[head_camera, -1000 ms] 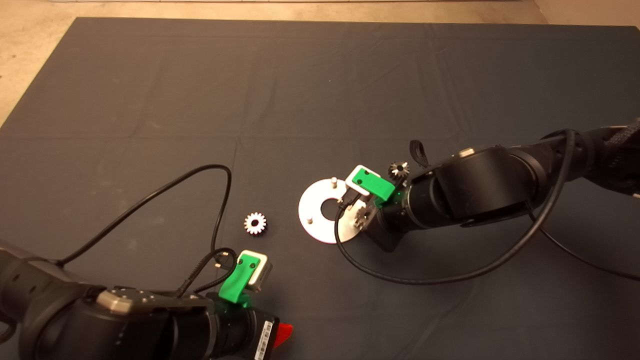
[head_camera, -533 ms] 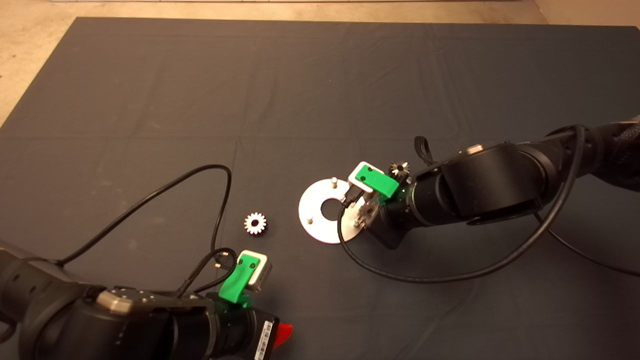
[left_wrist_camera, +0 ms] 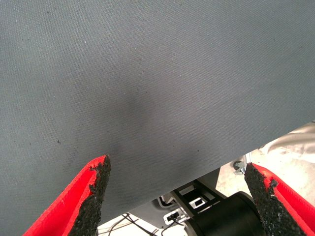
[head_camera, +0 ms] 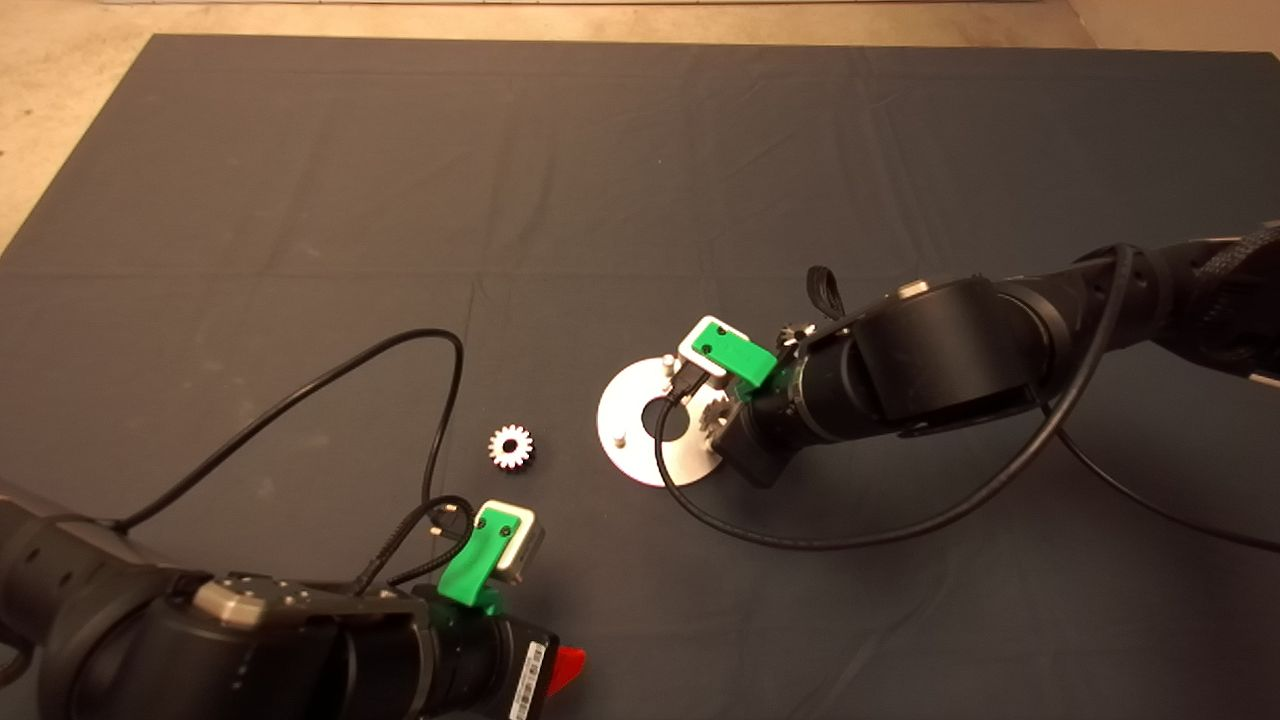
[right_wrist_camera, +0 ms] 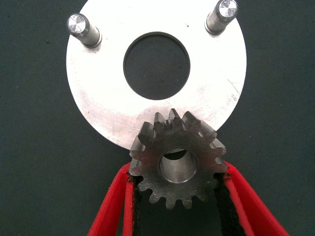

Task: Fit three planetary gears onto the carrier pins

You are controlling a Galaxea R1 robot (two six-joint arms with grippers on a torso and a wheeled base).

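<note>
The right claw [right_wrist_camera: 176, 196] grips a gear [right_wrist_camera: 176, 157] flat between its two red fingers [right_wrist_camera: 114, 204], held over the near edge of the round disc [right_wrist_camera: 98, 93]. Through the gear's bore a sliver of something pale shows, off to one side; whether that is the third pin's top or bare disc cannot be told. To do this step well, I would centre the bore over that pin first, keep the gear level, then lower straight down and only loosen once it has slid on. A tilted gear will likely jam on the pin's rim.

Beyond the claw, across the disc's central hole, two bare pins [right_wrist_camera: 83, 29] stand upright, well apart from each other and from the held gear. So no gear appears seated yet.

A second gear [head_camera: 511, 447] lies on the surface to the left of the disc. A third gear [head_camera: 797, 334] peeks out beside the right arm, mostly hidden. The arm's own cable [head_camera: 760, 535] loops over the disc's edge and could snag.

The left claw [left_wrist_camera: 177, 196] waits spread wide, holding nothing, above bare surface [left_wrist_camera: 147, 88].
</note>
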